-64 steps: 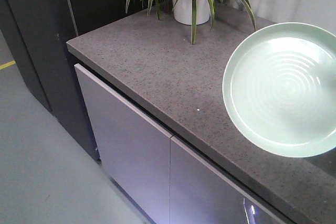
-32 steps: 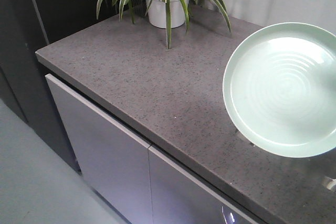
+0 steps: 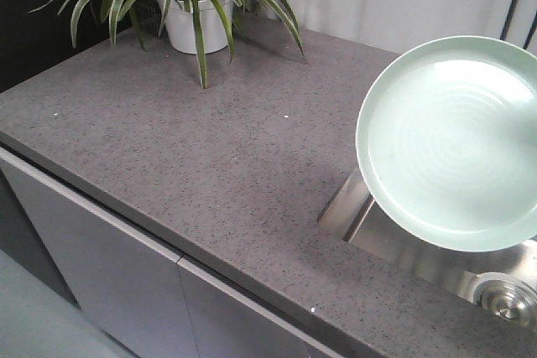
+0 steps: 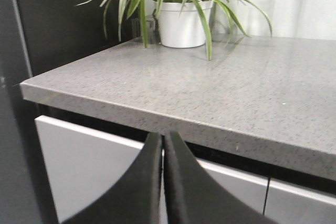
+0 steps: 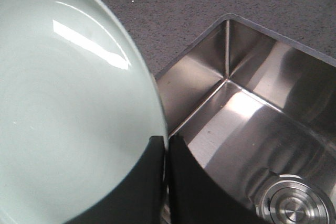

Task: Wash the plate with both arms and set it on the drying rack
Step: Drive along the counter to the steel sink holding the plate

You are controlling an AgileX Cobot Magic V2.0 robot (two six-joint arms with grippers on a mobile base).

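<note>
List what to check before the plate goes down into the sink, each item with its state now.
1. Grip: right gripper is closed on the rim of the plate. Ok.
2. Position: plate hangs over the left corner of the sink, partly over the counter. Ok.
3. Sink free: the visible basin and the drain are bare, but the plate hides part of it. Cannot tell.
4. Left gripper: shut, empty, low in front of the counter edge, away from the sink. Not ok for a two-arm wash.
5. Tap and drying rack: not in view. Cannot tell.
6. Plant: well apart from the plate. Ok.
</note>
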